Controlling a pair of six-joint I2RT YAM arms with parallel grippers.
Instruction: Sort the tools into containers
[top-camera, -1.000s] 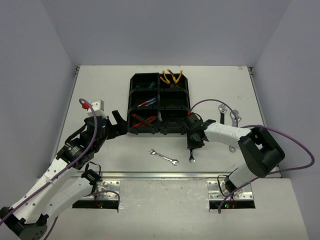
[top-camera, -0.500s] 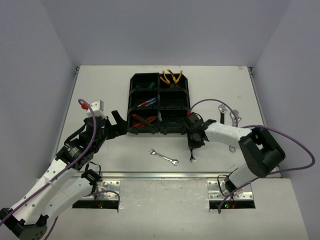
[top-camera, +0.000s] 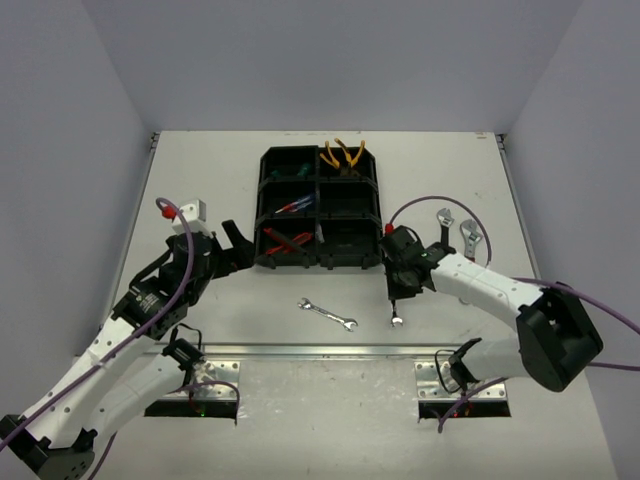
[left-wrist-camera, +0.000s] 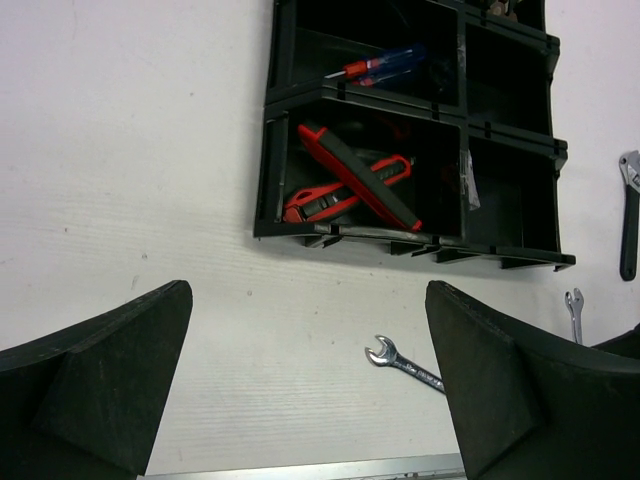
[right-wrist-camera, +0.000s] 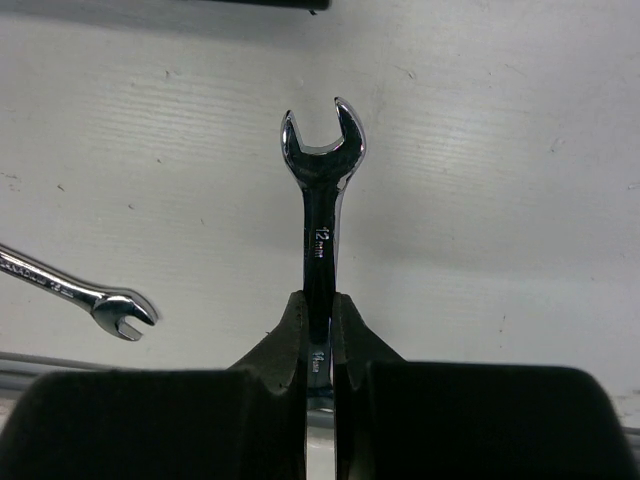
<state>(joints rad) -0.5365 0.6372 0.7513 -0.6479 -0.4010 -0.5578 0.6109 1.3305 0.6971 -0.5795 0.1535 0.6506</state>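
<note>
Shifted rightward, right claw (right-wrist-camera: 319, 303) clamps a silver wrench (right-wrist-camera: 321, 190), its lower end hidden; left claw (left-wrist-camera: 308, 310) gapes.

Bright, even, diffuse light over the white tabletop (top-camera: 250, 300) leaves only soft, faint shadows. The silver open-end wrench (right-wrist-camera: 322, 190) glints along its shaft; the black fingers (right-wrist-camera: 285, 345) at the frame's bottom look blurred.

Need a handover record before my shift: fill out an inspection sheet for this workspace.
Surface: white table.
Job's things: black tray holds yellow pliers, screwdrivers, red-handled tools; loose wrench in front; two wrenches to its right.
Clutter: nothing seen.
Grippers: left gripper open, empty; right gripper shut on a silver wrench.
Cables: purple cables along both arms.
Surroundings: plain pale walls.
</note>
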